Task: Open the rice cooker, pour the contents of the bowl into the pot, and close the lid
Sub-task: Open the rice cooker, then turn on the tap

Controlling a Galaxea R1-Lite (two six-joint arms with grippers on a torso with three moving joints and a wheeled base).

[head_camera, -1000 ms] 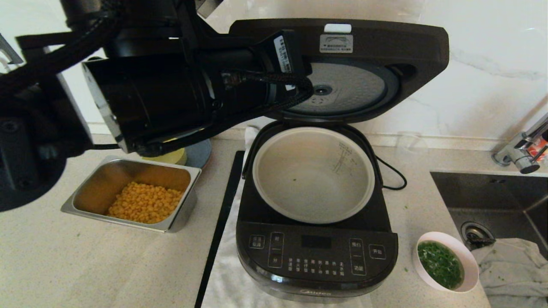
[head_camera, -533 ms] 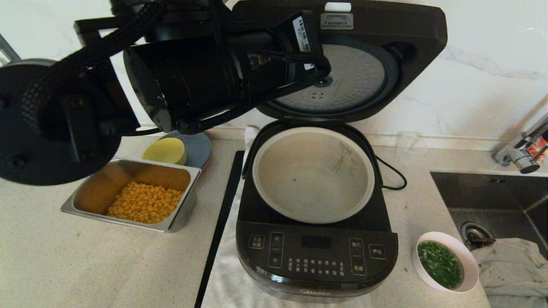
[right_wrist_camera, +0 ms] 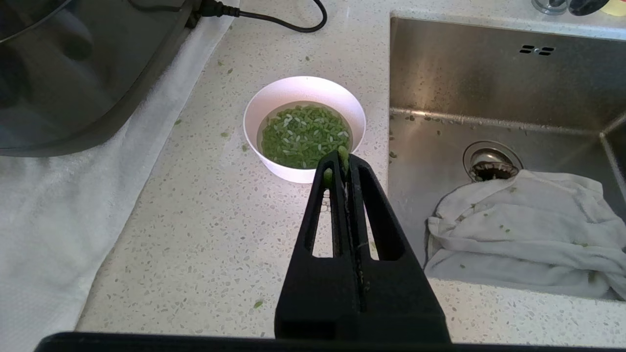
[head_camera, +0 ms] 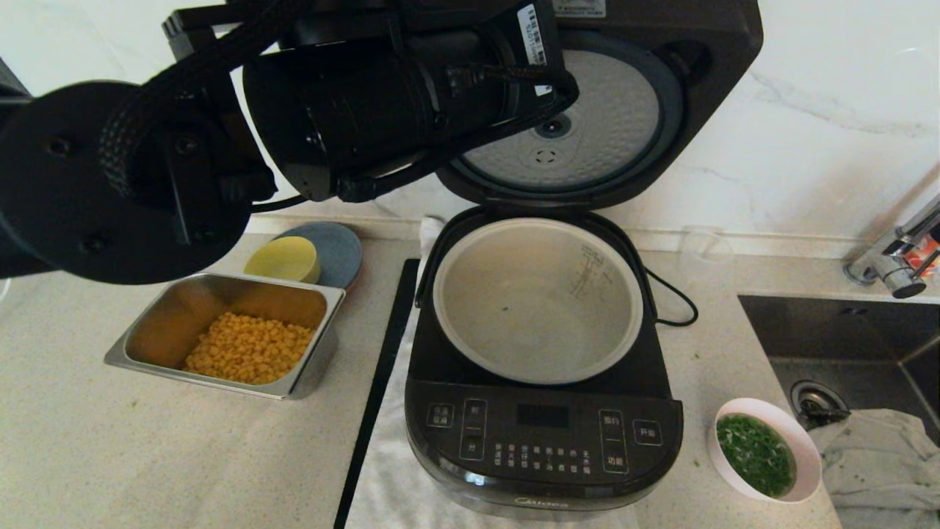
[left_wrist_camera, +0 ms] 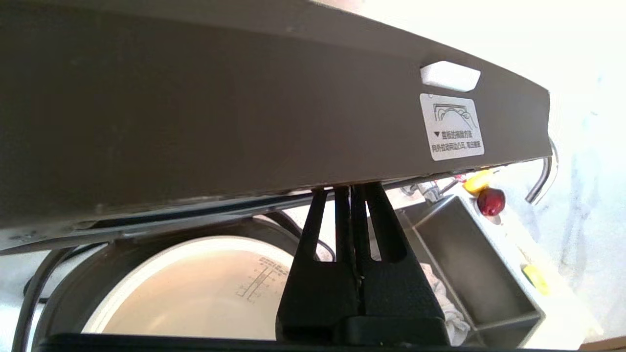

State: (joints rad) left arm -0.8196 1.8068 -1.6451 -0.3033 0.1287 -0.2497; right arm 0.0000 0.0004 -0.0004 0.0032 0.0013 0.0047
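The black rice cooker (head_camera: 543, 441) stands open, its lid (head_camera: 587, 132) raised with the dimpled silver underside facing forward. The grey-beige pot (head_camera: 536, 301) inside holds a few specks. My left arm (head_camera: 367, 110) reaches high across the lid. The left gripper (left_wrist_camera: 351, 188) is shut, its tips pressed under the lid's front edge (left_wrist_camera: 195, 107), above the pot (left_wrist_camera: 195, 293). The white bowl (head_camera: 764, 450) of chopped green bits (head_camera: 756, 452) sits right of the cooker. Out of the head view, my right gripper (right_wrist_camera: 342, 156) hovers shut just short of the bowl (right_wrist_camera: 304, 88), green flecks stuck to its tips.
A steel tray (head_camera: 323, 294) of corn, a yellow dish (head_camera: 283, 258) and a grey plate (head_camera: 338, 250) lie left of the cooker. A sink (head_camera: 844, 345) with a crumpled cloth (head_camera: 874, 455) and a faucet (head_camera: 896, 257) is on the right. A white towel (right_wrist_camera: 58, 205) lies under the cooker.
My left arm has risen and shifted right, and the lid has swung further up and back. The bowl and pot have not moved.
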